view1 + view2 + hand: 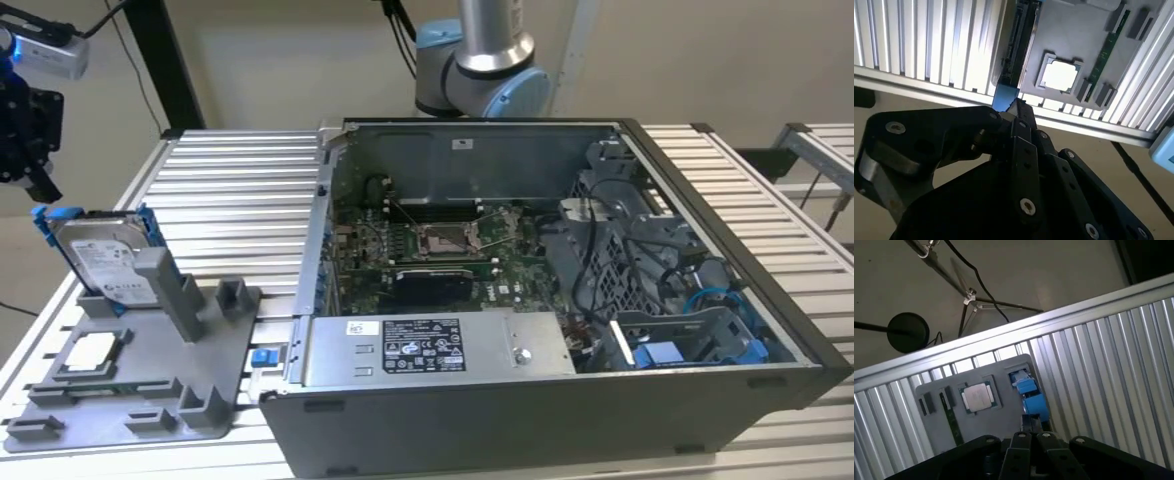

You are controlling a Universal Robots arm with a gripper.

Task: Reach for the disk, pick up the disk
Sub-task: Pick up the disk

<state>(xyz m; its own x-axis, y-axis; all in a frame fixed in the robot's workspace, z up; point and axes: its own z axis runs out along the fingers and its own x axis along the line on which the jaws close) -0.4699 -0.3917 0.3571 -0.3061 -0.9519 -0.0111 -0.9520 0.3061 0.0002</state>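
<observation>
My black pincer [40, 185] hangs just above the flat silver disk [110, 257], white-labelled and blue-bracketed, at its 11 o'clock in the exterior view. It is clenched. The disk stands upright in a grey plastic holder [200, 315] — at 9 o'clock of the open grey computer case [534, 430].

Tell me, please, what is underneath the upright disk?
The disk stands on edge in the grey holder, which lies on the slatted table. The holder's posts cover its bottom edge, so the seat itself is hidden.
</observation>
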